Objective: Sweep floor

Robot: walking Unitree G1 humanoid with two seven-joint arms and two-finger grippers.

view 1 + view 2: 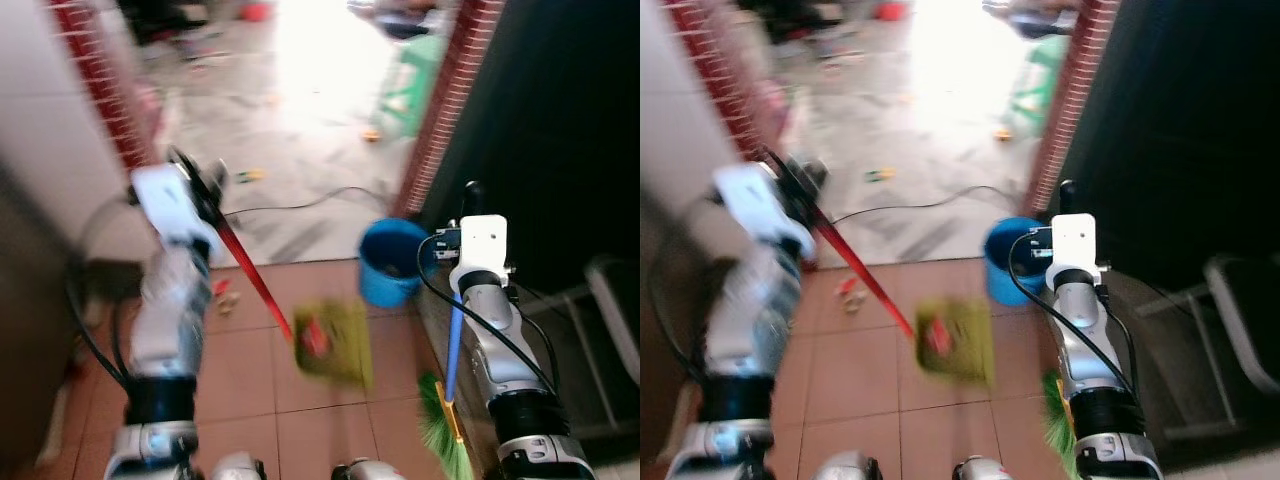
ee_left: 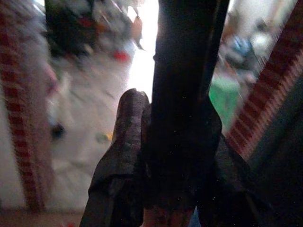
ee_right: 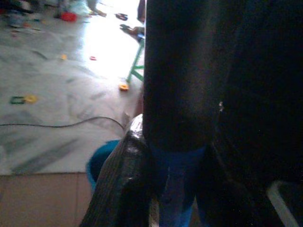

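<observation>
Sweeping looks barely begun: the left gripper [image 2: 156,189] is clamped on the red-handled dustpan [image 1: 335,343] moving above the tiled floor [image 1: 250,380], the right gripper [image 3: 175,179] is clamped on the blue-handled broom [image 1: 447,420] beside a blue bucket [image 1: 388,262], with blurred, probably unswept scraps [image 1: 225,297] nearby.

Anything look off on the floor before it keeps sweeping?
Yes: a black cable snakes loose across the grey floor beyond the blue bucket, where it could snag a broom. Small scraps lie on the tan tiles near the green dustpan on its red handle.
</observation>
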